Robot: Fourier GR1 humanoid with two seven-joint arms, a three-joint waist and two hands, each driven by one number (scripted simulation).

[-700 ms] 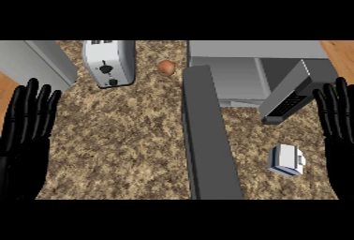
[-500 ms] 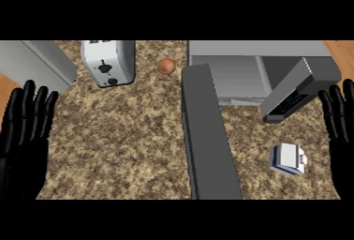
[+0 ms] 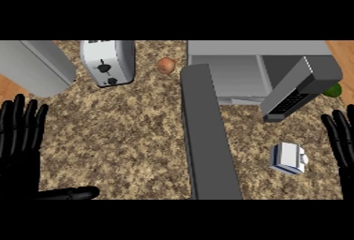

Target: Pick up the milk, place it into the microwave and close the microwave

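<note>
1. Since the earlier frames both hands are found lower in the head view. The left robot hand (image 3: 21,145) is drawn down toward the lower left corner. The right robot hand (image 3: 342,140) is shifted down and out to the right edge, where only part of it is shown.
2. The left robot hand is held open, with its fingers straight and pointed up the view and its thumb stretched sideways along the lower edge. Nothing is held in it.
3. The right robot hand is likewise open with straight fingers, and nothing is gripped.
4. The milk (image 3: 289,158), a white and blue carton, is unchanged in place. It is laid on the bench (image 3: 124,140) between the microwave's door and the right robot hand, near that hand but apart from it.
5. The microwave (image 3: 235,70) is set at the far right of the bench. Its cavity is exposed, and its long grey door (image 3: 207,140) is swung open toward the viewer.
6. A dark grey slanted block (image 3: 297,89) is seen just right of the cavity, with a green item (image 3: 334,90) partly hidden behind it.
7. A toaster (image 3: 107,63) is placed at the far side, with a small brown round item (image 3: 166,65) just beside it and a tall grey block (image 3: 34,65) at the far left.
8. The bench is topped in speckled brown stone, and wood flooring (image 3: 340,49) is shown beyond its edges.
</note>
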